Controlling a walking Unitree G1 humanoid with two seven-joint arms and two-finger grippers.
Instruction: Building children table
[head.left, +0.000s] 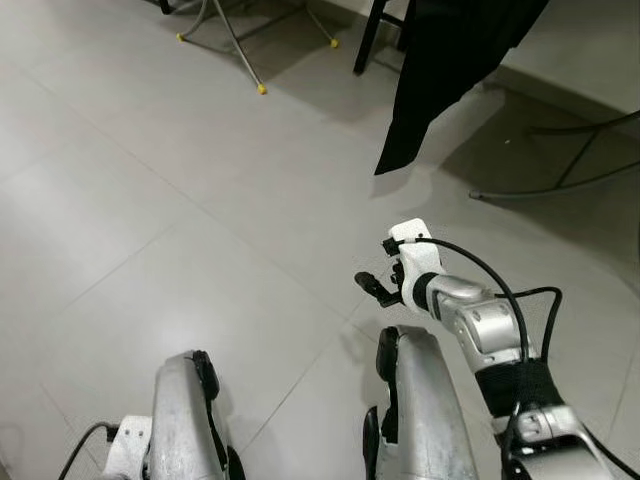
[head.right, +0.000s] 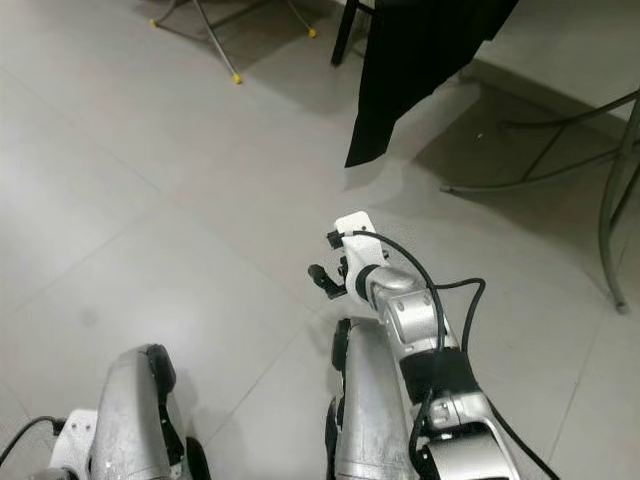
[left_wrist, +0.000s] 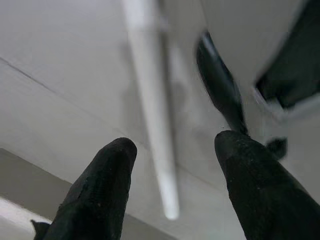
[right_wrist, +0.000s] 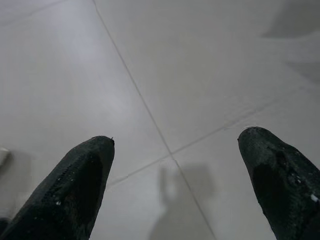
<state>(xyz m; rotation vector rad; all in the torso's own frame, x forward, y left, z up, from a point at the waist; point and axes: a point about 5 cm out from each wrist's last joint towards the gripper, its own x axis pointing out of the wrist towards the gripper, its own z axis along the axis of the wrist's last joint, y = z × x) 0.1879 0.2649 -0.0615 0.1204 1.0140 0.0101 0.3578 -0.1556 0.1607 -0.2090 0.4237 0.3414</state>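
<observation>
While crossing bare tiled floor (head.left: 150, 200), both grippers apart and empty: right gripper (right_wrist: 175, 185) held forward, left gripper (left_wrist: 172, 185) low. No table parts visible; probably searching, must locate them next.

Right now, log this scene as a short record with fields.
surface: grey tiled floor
right gripper: raised over the floor, fingers apart, holding nothing
left gripper: fingers apart, holding nothing, a blurred white bar beyond them
ahead: black cloth hanging down; metal stand with yellow feet
table parts: none identifiable
</observation>
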